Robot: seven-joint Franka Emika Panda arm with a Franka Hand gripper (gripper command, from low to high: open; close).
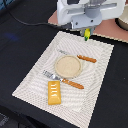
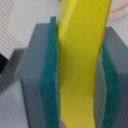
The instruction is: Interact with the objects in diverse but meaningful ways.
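Banana (image 2: 82,65), one, yellow, clamped between my gripper (image 1: 87,34) pads (image 2: 49,75), raised above the far edge of the striped mat (image 1: 95,90). On the mat I count one orange bread slab (image 1: 54,93), one tan plate (image 1: 68,65), one fork (image 1: 64,80), one knife (image 1: 80,57)

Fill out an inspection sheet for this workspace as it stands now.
Surface: striped placemat on a black table.
Job's things: orange bread slab lies on the mat; yellow banana held in the hand.
Clutter: tan plate mid-mat; fork and knife flank it.
Hand: hand raised above the mat's far edge, shut on the banana.
Cables: black cable on the table.
Surroundings: pot partly visible at the exterior view's right.
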